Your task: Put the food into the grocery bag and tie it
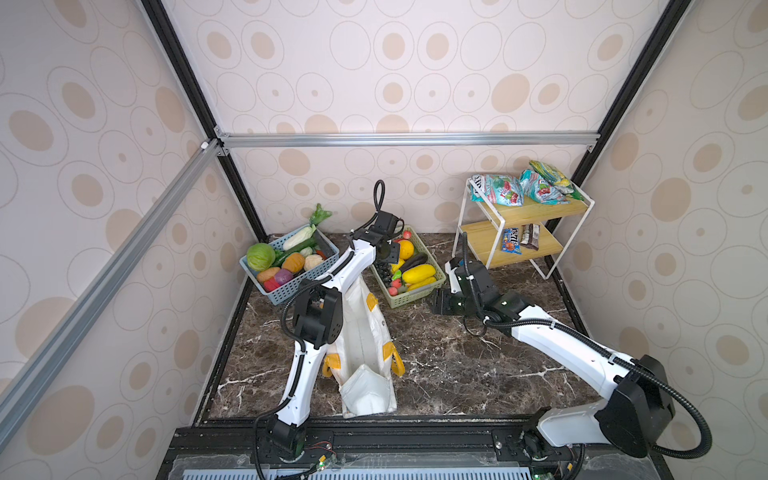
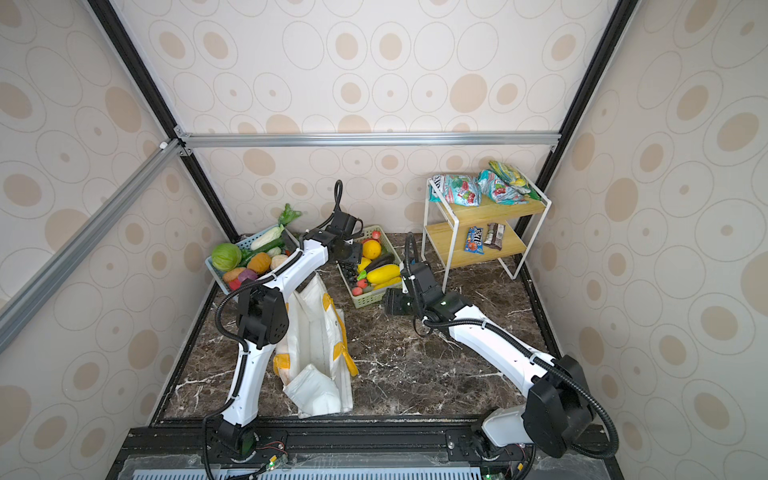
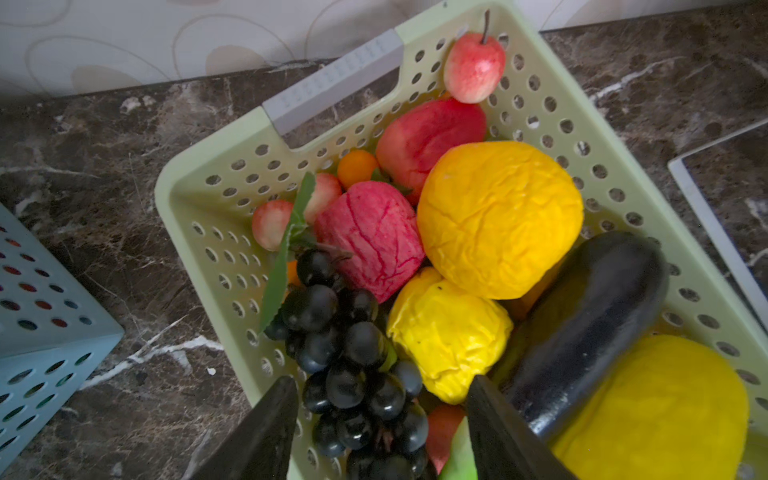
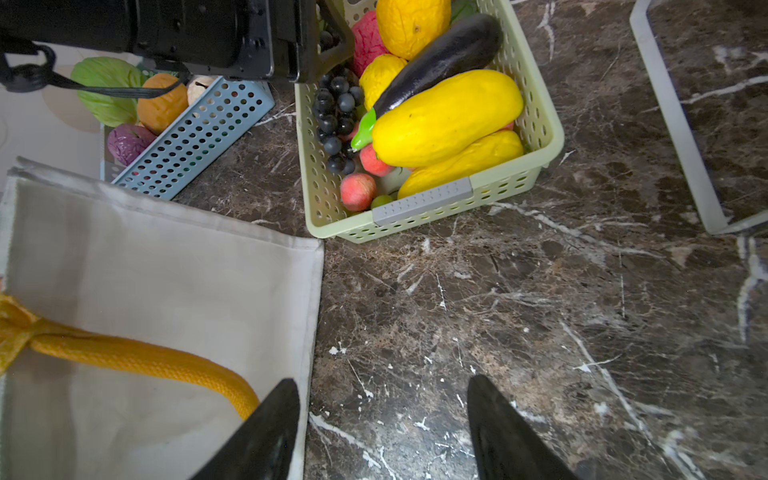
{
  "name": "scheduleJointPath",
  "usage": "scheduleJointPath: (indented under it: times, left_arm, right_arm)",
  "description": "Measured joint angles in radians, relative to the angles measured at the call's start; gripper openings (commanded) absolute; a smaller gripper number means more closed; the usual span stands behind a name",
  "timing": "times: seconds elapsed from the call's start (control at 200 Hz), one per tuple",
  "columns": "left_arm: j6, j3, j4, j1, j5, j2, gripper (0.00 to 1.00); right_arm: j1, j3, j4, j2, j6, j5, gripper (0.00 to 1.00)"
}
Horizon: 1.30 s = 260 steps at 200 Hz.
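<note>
The cream grocery bag (image 1: 365,345) (image 2: 316,332) with yellow handles (image 4: 124,357) sits slumped on the dark marble table, between my two arms. The food fills two baskets behind it. My left gripper (image 1: 388,251) (image 3: 380,386) hangs open over the green basket (image 3: 232,216), its fingers straddling black grapes (image 3: 349,361) beside a small yellow fruit (image 3: 449,336), an orange (image 3: 498,220) and an eggplant (image 3: 590,324). It holds nothing. My right gripper (image 1: 436,301) (image 4: 382,386) is open and empty above bare table, just right of the bag's edge (image 4: 307,291).
The blue basket (image 1: 299,286) at back left holds a cabbage (image 1: 260,256), purple onion (image 1: 284,276) and pale cauliflower (image 1: 312,262). A white-framed wooden shelf (image 1: 523,216) with snack packets and candy bars stands at back right. Walls close in on three sides.
</note>
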Motion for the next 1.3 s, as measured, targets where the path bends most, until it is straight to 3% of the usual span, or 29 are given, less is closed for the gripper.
scheduleJointPath:
  times: [0.38,0.935,1.3]
  left_arm:
    - [-0.016,0.000,0.138,-0.010,0.060,0.009,0.77]
    - [-0.064,0.056,0.268,-0.010,0.154,0.130,0.80]
    - [-0.084,0.058,0.301,-0.010,0.160,0.152,0.65]
  right_arm:
    - [-0.007,-0.050,0.001,-0.001,0.023,0.006,0.67]
    - [-0.007,-0.059,0.001,-0.001,0.055,-0.013,0.67]
    - [-0.007,-0.060,0.001,-0.031,0.072,-0.008,0.67]
